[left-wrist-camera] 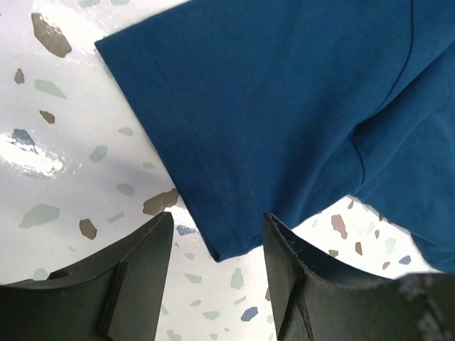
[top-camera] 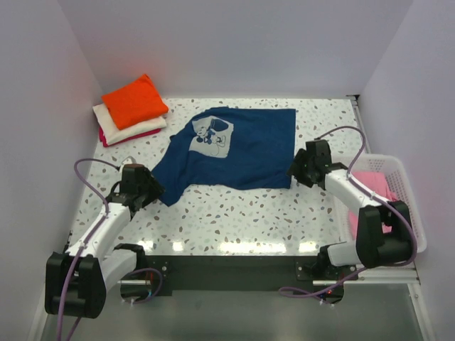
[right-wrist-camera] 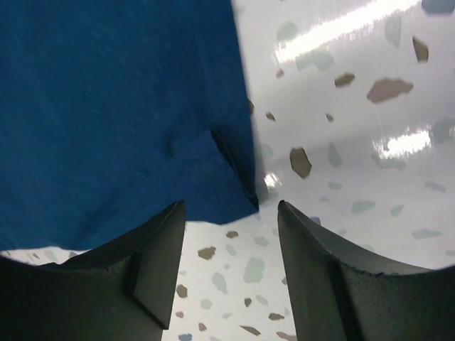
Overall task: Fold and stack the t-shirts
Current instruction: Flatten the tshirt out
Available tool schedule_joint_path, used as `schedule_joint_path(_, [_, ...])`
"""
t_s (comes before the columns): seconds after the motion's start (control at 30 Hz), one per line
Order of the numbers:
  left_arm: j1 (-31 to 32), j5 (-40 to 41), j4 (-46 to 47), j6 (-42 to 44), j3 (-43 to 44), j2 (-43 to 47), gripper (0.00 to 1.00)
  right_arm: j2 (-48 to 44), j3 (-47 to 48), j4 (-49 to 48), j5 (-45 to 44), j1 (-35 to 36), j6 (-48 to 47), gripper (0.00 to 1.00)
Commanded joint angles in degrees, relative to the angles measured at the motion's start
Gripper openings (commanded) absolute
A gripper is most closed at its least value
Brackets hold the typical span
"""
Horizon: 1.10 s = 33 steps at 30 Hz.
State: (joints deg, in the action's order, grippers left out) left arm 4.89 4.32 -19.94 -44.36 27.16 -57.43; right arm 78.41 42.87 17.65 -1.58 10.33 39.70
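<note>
A navy t-shirt (top-camera: 234, 149) lies spread on the speckled worktop (top-camera: 242, 213), roughly in the middle, with its pale chest print facing up and its upper left part folded over on a slant. The left end effector (top-camera: 153, 190) sits low at the shirt's near left corner. In its wrist view the dark fingers (left-wrist-camera: 135, 277) stand well apart, and the hemmed sleeve tip lies flat on the worktop in the gap between them, gripped by neither. The right end effector (top-camera: 297, 169) is at the shirt's near right corner. Its fingers (right-wrist-camera: 334, 270) are likewise spread wide, with the cloth's corner resting just in front of the gap and nothing held. At the far left corner of the worktop, apart from the navy shirt, is a folded pile with an orange t-shirt (top-camera: 135, 101) on top, a cream t-shirt (top-camera: 105, 116) under it, and what looks like a magenta t-shirt (top-camera: 131, 137) at the bottom, only its edge showing. To the right of the worktop a white basket (top-camera: 416, 213) holds a pink t-shirt (top-camera: 375, 183), partly hidden by the right arm.
</note>
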Motion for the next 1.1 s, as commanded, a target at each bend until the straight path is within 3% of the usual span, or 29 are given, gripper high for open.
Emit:
schedule_joint_path(0.0, [-0.3,2.7,4.3,0.2,1.3,-0.8,0.57,2.4,5.5,-4.3,-3.9,0.0,-0.5,0.57])
schedule_joint_path(0.4, [-0.3,3.1,5.5,1.1,2.5,-4.8,0.57,12.6,8.4,-7.4,-3.8,0.8,-0.6,0.43])
schedule_joint_path(0.57, [-0.3,3.8,5.9,1.5,2.6,-5.9,0.57,13.9,8.5,-7.1,-3.5,1.6,-0.5,0.33])
schedule_joint_path(0.83, [-0.3,4.1,5.8,1.1,2.4,-6.6,0.57,8.5,7.0,-3.1,-3.3,1.7,-1.6,0.04])
schedule_joint_path(1.07, [-0.3,3.8,6.1,-0.6,1.8,-7.4,0.56,-3.0,1.1,2.7,-3.7,1.7,-3.0,0.00])
